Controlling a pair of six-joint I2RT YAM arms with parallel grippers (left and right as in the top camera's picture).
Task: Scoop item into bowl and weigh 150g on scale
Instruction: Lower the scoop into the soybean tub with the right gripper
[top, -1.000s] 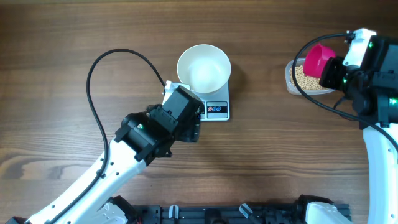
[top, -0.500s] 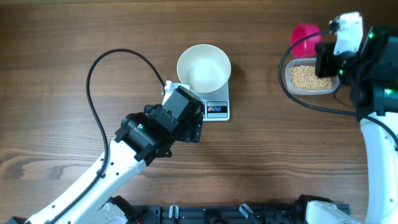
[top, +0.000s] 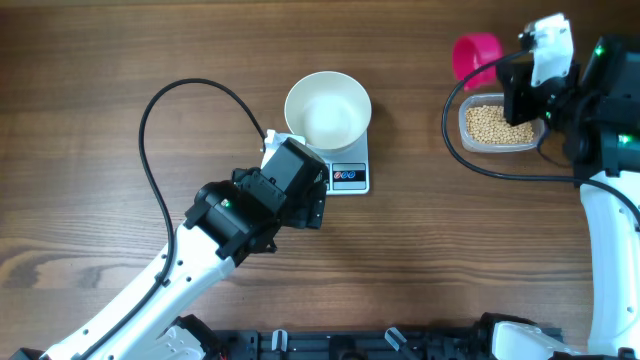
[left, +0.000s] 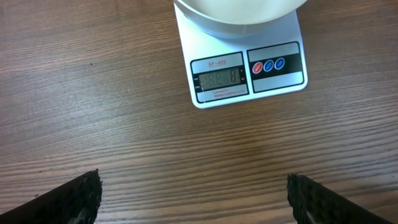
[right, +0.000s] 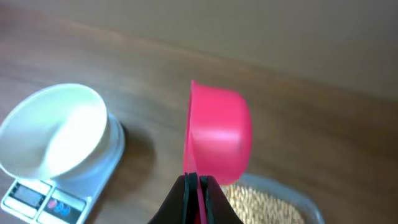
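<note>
Beside the beans (top: 488, 124), on their far side, my right tool (right: 198, 190) pinches the pink scoop (right: 217, 134); left tool (left: 196, 202) gapes wide.

Ahead of the left pincer (left: 193, 190), whose pads (left: 74, 199) are black and knurled, the digital scale (left: 196, 43) is white with a grey display (left: 216, 78) and a black panel (left: 277, 65) of one red and two blue buttons; the bowl (left: 239, 15) on it is plain white. The scoop (right: 217, 134) between the dark fingers (right: 174, 205) of the right pincer (right: 198, 190) is bright pink, the soybeans (right: 261, 199) just below it tan-yellow in a clear container (right: 308, 202). The table (left: 124, 124) is brown wood with darker grain.
</note>
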